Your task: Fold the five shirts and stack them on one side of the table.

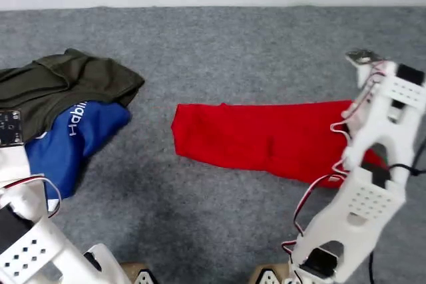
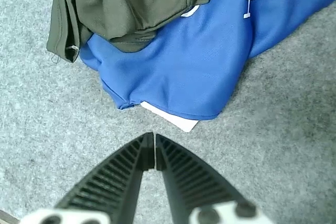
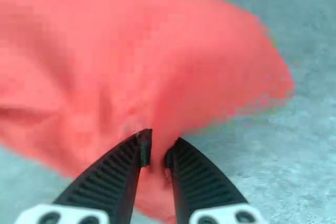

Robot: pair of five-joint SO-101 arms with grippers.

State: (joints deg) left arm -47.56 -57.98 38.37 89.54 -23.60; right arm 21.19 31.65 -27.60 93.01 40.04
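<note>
Right tool [image 3: 156, 149] clamped on red shirt [image 1: 259, 139] right end; long axis left-right; left tool [image 2: 155, 145] closed, empty, beside blue shirt [image 2: 184, 66].

The surface [image 1: 219, 44] is overlooked from above; the red shirt [image 1: 266, 141] is shared, closely, with the right wrist view.

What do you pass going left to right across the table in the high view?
Olive shirt, draped over the blue shirt → red shirt → right arm, standing over the red shirt's right end.
</note>
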